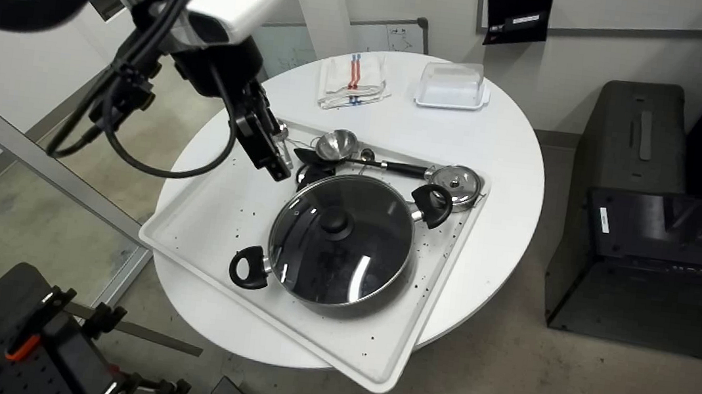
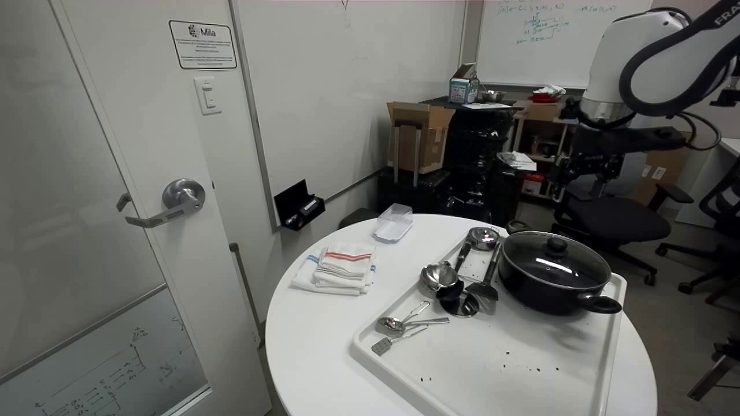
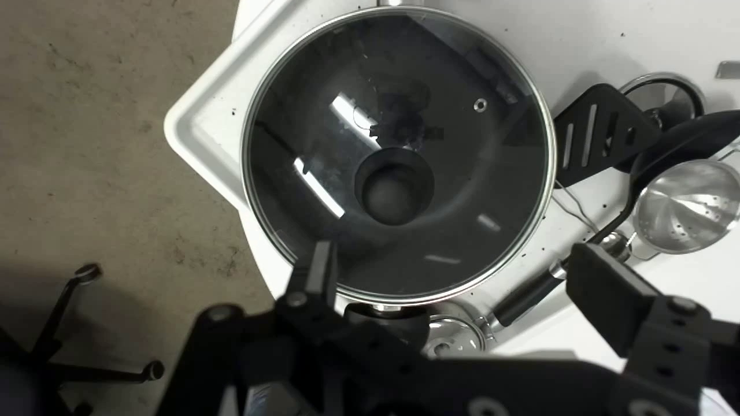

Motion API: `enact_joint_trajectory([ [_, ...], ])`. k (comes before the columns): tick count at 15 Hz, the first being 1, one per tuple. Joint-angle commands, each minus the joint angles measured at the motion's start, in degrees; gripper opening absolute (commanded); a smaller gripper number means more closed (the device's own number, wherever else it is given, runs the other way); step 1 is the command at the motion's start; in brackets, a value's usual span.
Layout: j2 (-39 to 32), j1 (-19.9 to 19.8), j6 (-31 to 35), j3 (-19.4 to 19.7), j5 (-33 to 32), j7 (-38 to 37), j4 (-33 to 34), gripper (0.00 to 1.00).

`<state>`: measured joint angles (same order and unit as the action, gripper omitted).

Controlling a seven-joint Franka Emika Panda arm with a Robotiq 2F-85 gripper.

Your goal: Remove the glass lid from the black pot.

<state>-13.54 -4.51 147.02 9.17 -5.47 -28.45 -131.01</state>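
Glass lid [image 3: 399,153], smooth, glossy, metal-rimmed, below the jaws; black pot [image 2: 535,296], smooth, low-sheen; slotted spatula [image 3: 598,144], matt, plastic-looking, and perforated strainer [image 3: 688,205], polished metal, both lower than the jaws; rimmed tray [image 1: 203,220], smooth, plastic-looking; folded towels [image 2: 344,271], matt cloth, well apart from the jaws.

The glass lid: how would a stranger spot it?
On the round white table lies a white tray, where the black pot stands. The glass lid covers that pot. Unlike the small metal strainer nearby, it is wide and see-through, with a black knob.
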Motion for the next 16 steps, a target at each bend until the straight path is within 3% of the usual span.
enact_joint_trajectory([
  [1, -5.6, 0.7, 3.9, 2.0, -0.6, -0.3, 2.5, 1.00],
  [16, -20.8, 2.7, 5.6, 4.5, 2.3, 0.2, 11.1, 1.00],
])
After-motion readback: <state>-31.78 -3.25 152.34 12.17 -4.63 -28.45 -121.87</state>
